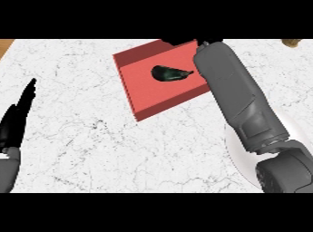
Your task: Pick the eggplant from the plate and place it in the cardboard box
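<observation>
On the far side of the marble counter (119,145), the dark eggplant (169,73) lies inside the red cardboard box (145,86), so placing looks done. Right forearm (236,99) reaches past the box; its hand is hidden. Left hand (15,120) rests at the left edge, fingers straight. White plate (237,154) sits beneath the right arm.

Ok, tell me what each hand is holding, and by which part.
Nothing: the eggplant lies free in the red box; left hand is open, right hand hidden.
</observation>
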